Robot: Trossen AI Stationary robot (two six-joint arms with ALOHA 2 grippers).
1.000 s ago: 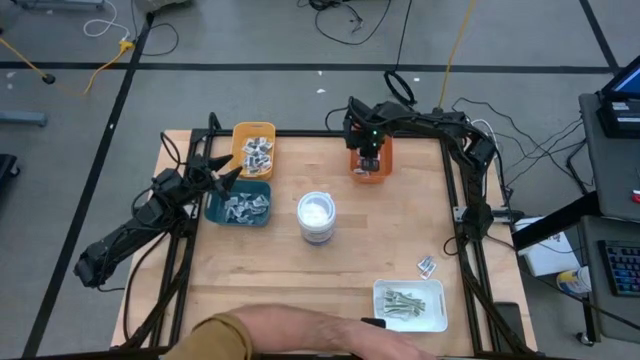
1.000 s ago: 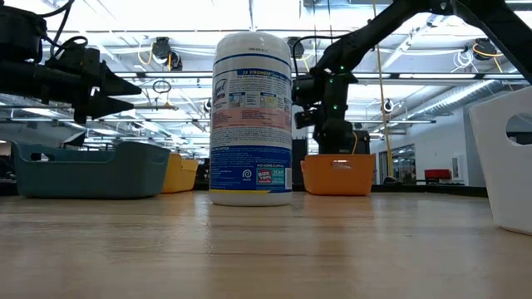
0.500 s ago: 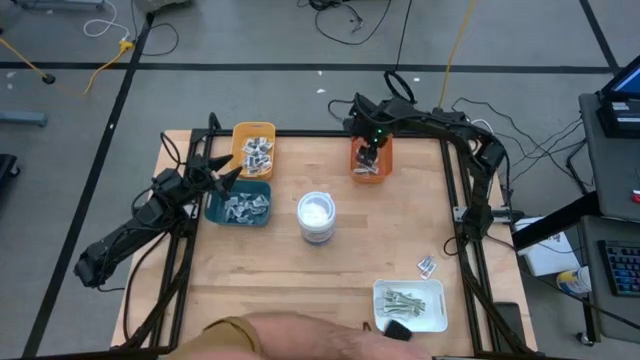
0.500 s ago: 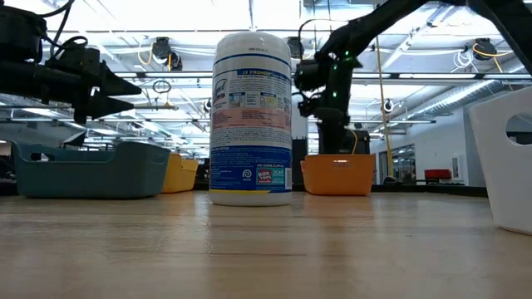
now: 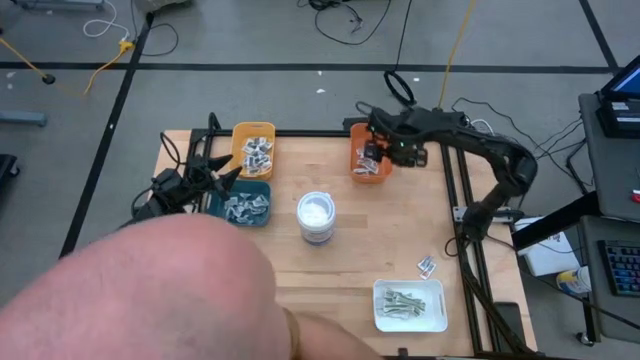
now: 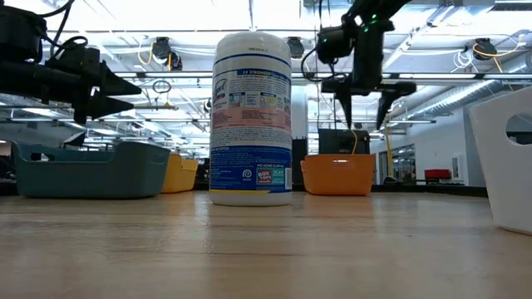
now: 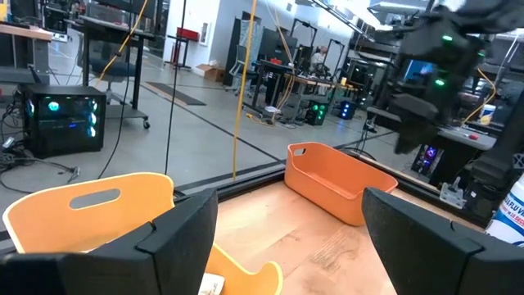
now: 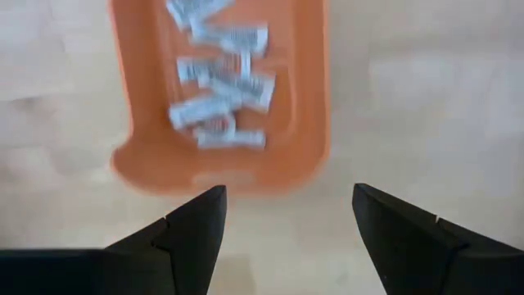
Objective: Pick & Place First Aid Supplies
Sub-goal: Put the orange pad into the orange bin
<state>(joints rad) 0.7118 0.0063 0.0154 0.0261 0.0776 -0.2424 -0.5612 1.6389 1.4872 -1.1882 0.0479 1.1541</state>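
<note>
Foreground blob: a large pinkish out-of-focus shape (image 5: 170, 290) fills the lower left of the high view, hiding most of the left arm and that corner of the surface (image 5: 340, 270) (what it is cannot be told).
Wipes canister: a white tub (image 5: 316, 215) stands upright mid-surface; in the low view it blocks the middle of the scene, between the teal bin (image 6: 91, 170) and the orange bin (image 6: 337, 175).
Low view only: the right end effector (image 6: 363, 104) hangs well above the orange bin, fingers apart and pointing down, nothing between them.
Right wrist view only: white packets (image 8: 219, 78) lie piled inside the orange bin, seen from straight above.
Left end effector: (image 5: 232, 174) fingers spread, empty, over the back left corner of the teal bin, beside the yellow bin (image 5: 253, 147).
Yellow bin: silvery-grey wrappers (image 5: 258, 150).
Teal bin: pale packets (image 5: 243, 205).
White tray: (image 5: 409, 305) near the front right corner, holding pale-green strips (image 5: 402, 301).
Loose supply: a small white-and-red sachet (image 5: 427, 266) lies on the bare surface just behind the tray.
</note>
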